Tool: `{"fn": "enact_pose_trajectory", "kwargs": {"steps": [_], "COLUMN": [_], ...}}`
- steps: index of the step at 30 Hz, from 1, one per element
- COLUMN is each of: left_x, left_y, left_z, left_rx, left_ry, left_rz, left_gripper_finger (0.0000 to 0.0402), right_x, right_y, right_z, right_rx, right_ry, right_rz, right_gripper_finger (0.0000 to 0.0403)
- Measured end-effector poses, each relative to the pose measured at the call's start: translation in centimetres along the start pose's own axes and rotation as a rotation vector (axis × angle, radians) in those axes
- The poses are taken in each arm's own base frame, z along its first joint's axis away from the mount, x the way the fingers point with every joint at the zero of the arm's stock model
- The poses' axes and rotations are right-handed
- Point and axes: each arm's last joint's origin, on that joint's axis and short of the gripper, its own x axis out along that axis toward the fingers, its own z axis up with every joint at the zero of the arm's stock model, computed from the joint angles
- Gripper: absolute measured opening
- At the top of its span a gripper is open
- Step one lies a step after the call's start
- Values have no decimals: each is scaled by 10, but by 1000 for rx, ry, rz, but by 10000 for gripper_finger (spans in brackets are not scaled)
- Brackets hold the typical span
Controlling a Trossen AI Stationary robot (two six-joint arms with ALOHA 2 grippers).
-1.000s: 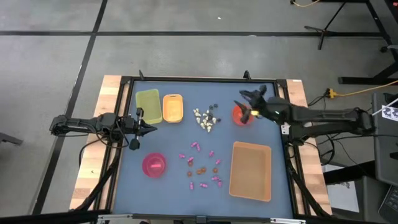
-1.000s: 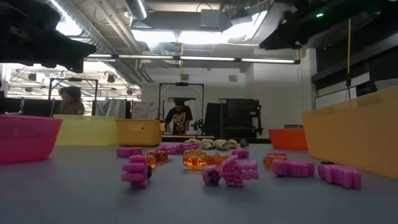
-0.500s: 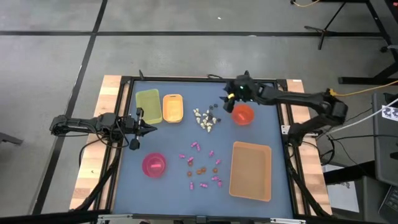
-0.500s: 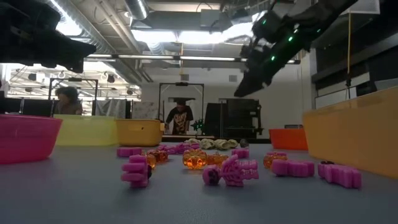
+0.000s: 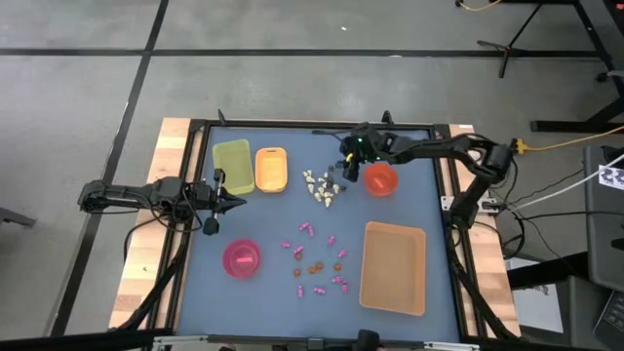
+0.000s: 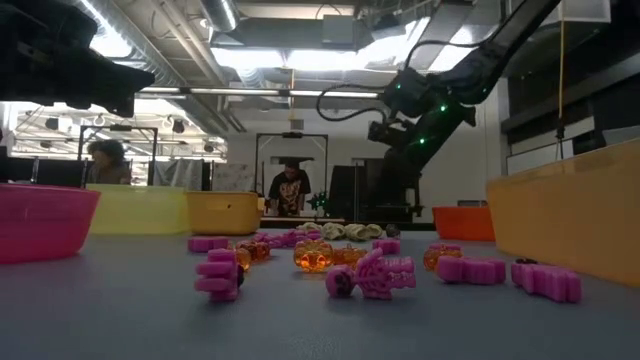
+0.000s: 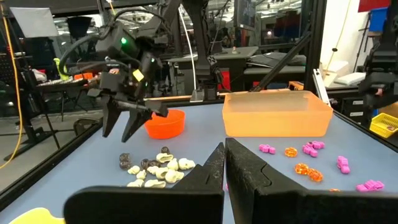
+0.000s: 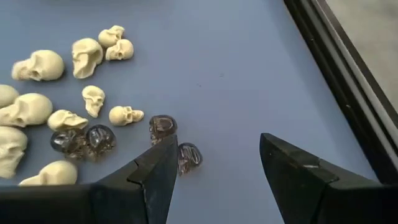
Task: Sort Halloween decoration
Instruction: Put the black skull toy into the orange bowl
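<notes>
Skulls (image 8: 93,99) well clear of table edge (image 8: 336,74)

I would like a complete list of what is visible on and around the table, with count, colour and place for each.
Skull trinkets: about a dozen, cream-white, table middle near the far edge.
Dark skull trinkets: about five, dark grey, beside the cream ones.
Pink trinkets: about ten, magenta-pink, scattered in the near middle.
Orange trinkets: a few, orange-brown, among the pink ones.
Green tray: one, far left.
Orange tray: one, beside the green tray.
Tan tray: one, near right.
Pink bowl: one, near left.
Red bowl: one, far right.
People: two, in the room behind.
Left gripper: shut, waiting at the left edge.
Right gripper: open, above the dark skulls.
</notes>
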Motion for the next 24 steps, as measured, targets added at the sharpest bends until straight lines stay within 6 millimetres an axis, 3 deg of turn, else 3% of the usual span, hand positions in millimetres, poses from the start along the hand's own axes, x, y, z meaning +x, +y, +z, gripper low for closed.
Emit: {"fn": "enact_pose_trajectory", "kwargs": {"steps": [24], "left_x": [0], "left_y": [0], "left_z": [0], "left_rx": [0], "left_ry": [0], "left_rz": [0], "left_gripper_finger": [0], "right_x": [37], "right_y": [5], "right_z": [-22], "right_rx": [-27], "right_ry": [62], "right_rz": [67], "right_gripper_finger": [218]}}
